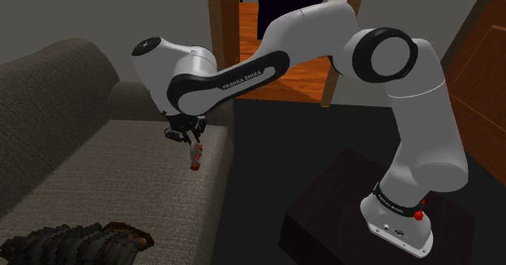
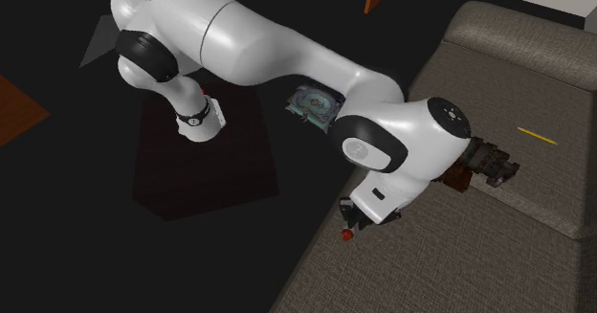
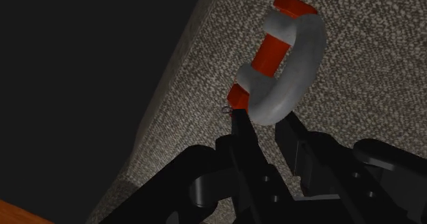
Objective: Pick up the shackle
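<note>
In the end effector (image 3: pixel 265 118), shackle (image 3: pixel 304 58).

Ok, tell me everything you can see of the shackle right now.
The shackle is a smooth, matte grey curved bow closed by a red pin that shows red at both ends. The gripper clasps one end of the bow, with the rest sticking out beyond it. It hangs over the sofa seat near its front edge, seemingly not touching the fabric.
</note>
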